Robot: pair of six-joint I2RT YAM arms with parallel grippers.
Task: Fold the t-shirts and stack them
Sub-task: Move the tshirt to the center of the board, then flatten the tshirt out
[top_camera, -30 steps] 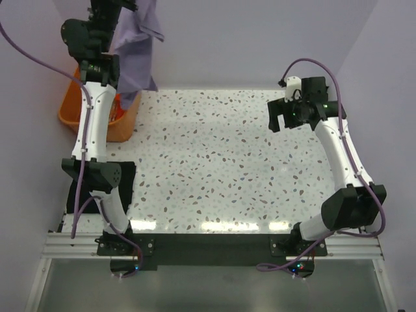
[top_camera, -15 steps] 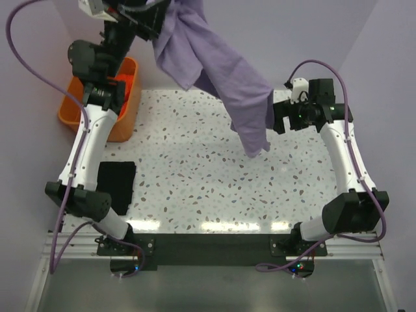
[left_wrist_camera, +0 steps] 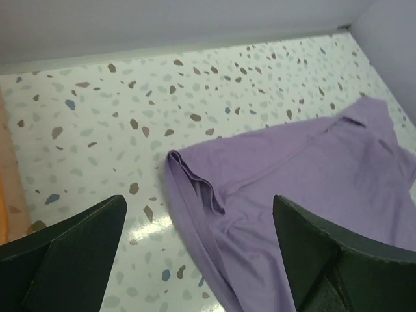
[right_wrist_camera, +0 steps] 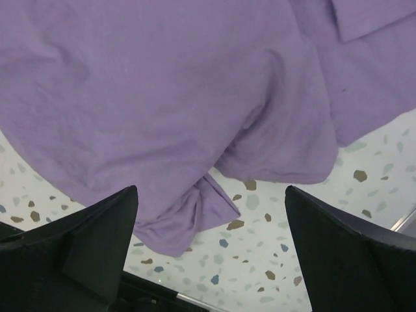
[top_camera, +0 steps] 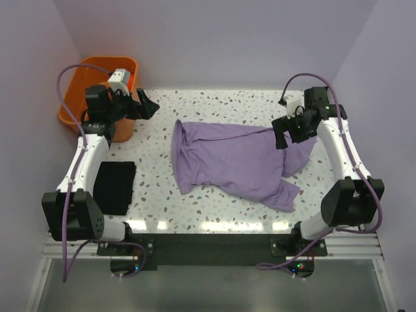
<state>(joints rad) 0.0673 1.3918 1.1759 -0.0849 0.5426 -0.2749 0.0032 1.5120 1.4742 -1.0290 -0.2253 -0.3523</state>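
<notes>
Now, the spreading step, by our reckoning. Nearest, about 8 o'clock on the tabletop (top_camera: 195, 209), the black t-shirt (top_camera: 115, 187) lies folded flat; we take it as the base of the stack. Mid-tabletop, reaching toward 3 o'clock, the lilac t-shirt (top_camera: 227, 162) lies rumpled, well apart from the black one. Right claw (top_camera: 281, 135) hangs over its 3 o'clock edge, fingers apart, nothing held. Left claw (top_camera: 148, 104) at 10 o'clock, fingers apart likewise, empty, clear of the cloth. Farthest, in the 10 o'clock corner, the orange basket (top_camera: 67, 116).

To do it well, we think: pinch the rolled 9 o'clock edge with the left, the bunched flap near 5 o'clock with the right. Take one layer only. Draw outward, low over the tabletop, until the creases go. No fold before that.

Long axis slants from 10 o'clock to 4 o'clock. The straight edge at 9 o'clock looks like the hem, so the neck likely points toward 3 o'clock; the neck itself we cannot make out.
</notes>
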